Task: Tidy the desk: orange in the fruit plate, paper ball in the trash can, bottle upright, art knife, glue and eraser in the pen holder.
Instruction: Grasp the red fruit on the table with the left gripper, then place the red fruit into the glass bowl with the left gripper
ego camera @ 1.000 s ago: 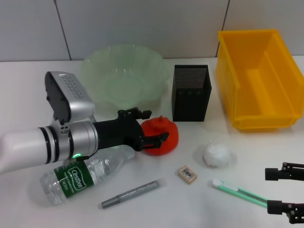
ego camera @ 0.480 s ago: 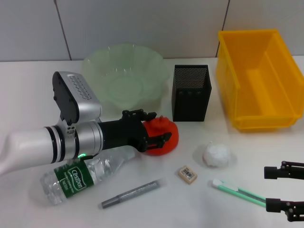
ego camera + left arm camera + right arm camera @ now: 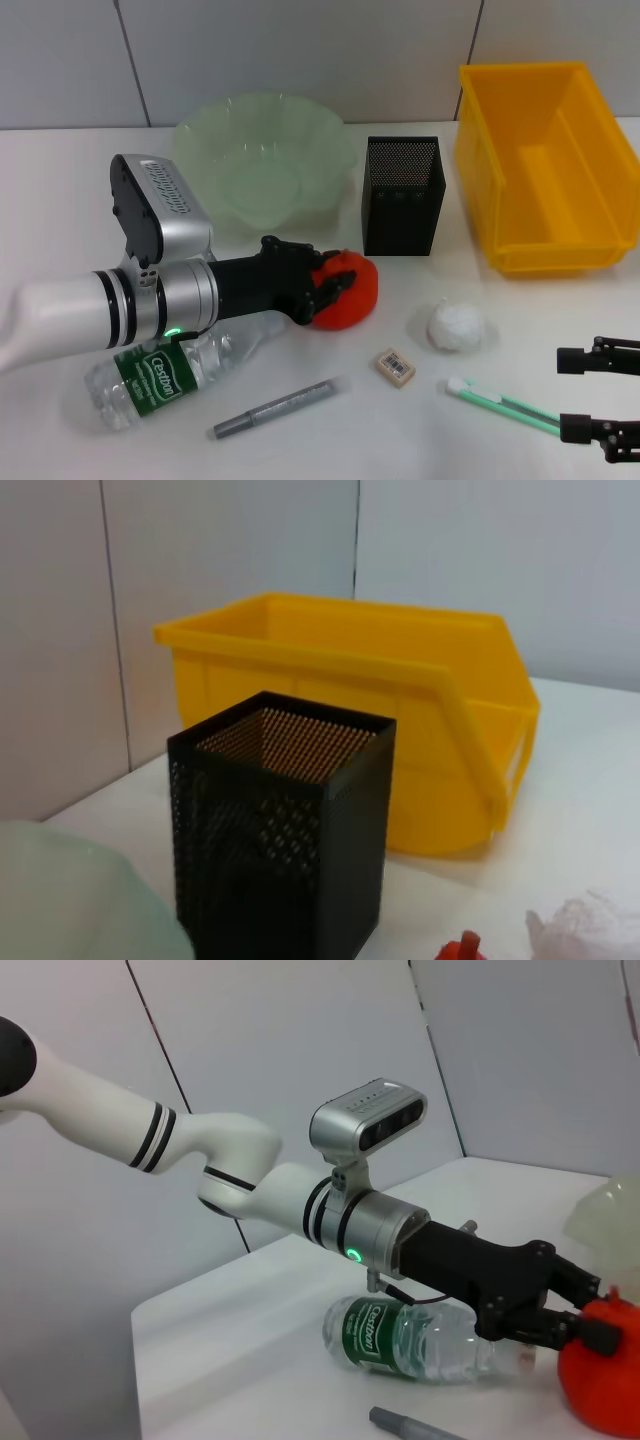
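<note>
Left gripper (image 3: 335,284) is closing around the orange (image 3: 350,292), fingers pressing its near side and top; fruit is sitting on the table (image 3: 60,200), just in front of the fruit plate (image 3: 262,160) and beside the pen holder (image 3: 402,195). Bottle (image 3: 175,375) is lying on its side under the left arm. Right gripper (image 3: 598,395) is resting at the table's near right edge, fingers spread apart, holding nothing, art knife (image 3: 503,405) lying just beside it.

orange (image 3: 460,948) cropped to its nub, right end effector (image 3: 600,395) cut off
</note>
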`<state>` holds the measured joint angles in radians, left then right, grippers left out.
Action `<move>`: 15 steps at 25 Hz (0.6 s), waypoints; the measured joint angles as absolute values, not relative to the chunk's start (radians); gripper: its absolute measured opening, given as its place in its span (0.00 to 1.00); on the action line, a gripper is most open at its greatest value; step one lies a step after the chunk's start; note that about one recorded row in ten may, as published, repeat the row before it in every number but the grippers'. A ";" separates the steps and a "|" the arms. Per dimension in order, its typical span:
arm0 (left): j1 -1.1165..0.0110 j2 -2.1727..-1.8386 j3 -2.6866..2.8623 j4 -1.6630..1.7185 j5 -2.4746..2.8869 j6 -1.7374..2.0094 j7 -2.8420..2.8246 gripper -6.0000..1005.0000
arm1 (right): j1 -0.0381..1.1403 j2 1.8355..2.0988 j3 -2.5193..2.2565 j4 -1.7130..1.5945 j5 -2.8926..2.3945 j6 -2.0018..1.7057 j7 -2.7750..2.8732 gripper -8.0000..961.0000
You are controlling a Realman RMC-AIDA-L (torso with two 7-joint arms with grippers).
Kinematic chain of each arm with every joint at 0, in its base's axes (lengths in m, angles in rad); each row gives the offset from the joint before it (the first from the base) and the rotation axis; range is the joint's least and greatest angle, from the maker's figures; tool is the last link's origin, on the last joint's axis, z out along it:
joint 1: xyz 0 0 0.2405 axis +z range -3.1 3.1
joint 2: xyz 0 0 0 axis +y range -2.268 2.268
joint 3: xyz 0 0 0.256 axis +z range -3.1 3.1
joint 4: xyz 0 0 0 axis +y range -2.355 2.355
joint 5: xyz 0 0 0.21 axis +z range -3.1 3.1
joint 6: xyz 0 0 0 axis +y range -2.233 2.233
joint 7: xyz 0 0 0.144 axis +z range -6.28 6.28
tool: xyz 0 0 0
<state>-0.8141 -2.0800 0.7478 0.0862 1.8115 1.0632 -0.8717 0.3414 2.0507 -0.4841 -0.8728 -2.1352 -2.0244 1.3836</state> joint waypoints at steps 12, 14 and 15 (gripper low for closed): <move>-0.768 -2.077 0.708 0.234 1.764 1.318 -1.019 0.17 | 0.343 2.051 -0.473 -0.873 -2.135 -2.023 1.384 0.81; -0.763 -2.076 0.707 0.264 1.735 1.341 -1.044 0.16 | 0.343 2.051 -0.472 -0.873 -2.135 -2.023 1.384 0.81; -0.762 -2.076 0.707 0.282 1.718 1.345 -1.057 0.16 | 0.344 2.052 -0.471 -0.872 -2.135 -2.023 1.383 0.81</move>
